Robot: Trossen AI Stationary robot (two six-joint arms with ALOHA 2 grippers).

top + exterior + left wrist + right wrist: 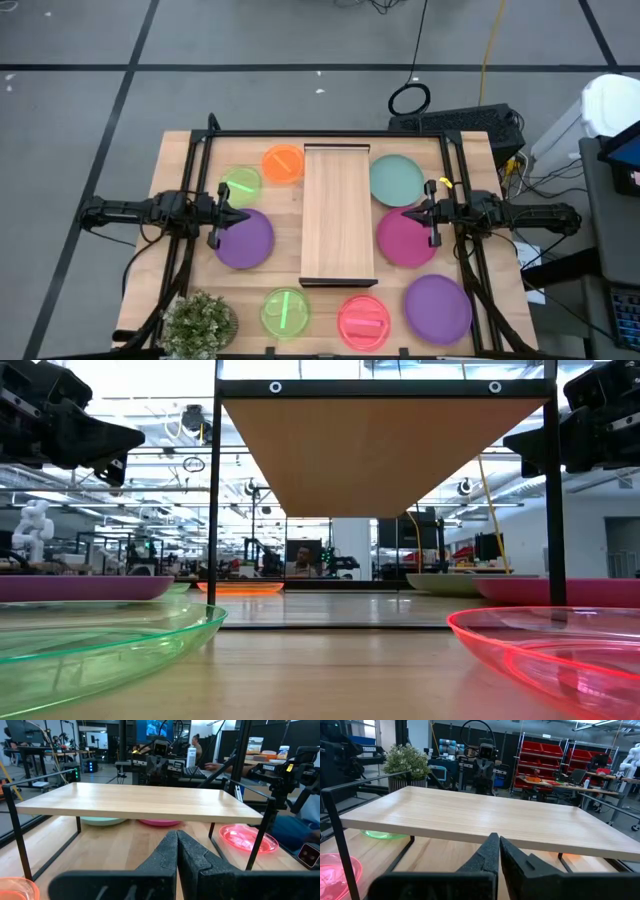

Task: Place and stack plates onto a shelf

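The shelf (338,215) is a light-wood board on dark bar legs, standing mid-table; the low view shows its underside (370,450). Left of it lie a small orange plate (283,163), a small green plate (241,186) and a large purple plate (244,238). Right of it lie a teal plate (396,180), a magenta plate (408,238) and a second purple plate (438,307). Near the front edge sit a green plate (285,311) and a pink-red plate (364,320). My left gripper (228,214) is shut, raised over the purple plate's edge. My right gripper (418,214) is shut, raised over the magenta plate. Both point at the shelf.
A potted plant (200,322) stands at the table's near left corner. A dark frame of thin bars (200,150) runs around the table's sides and far edge. Bare tabletop shows under the shelf (125,845) and between the plates.
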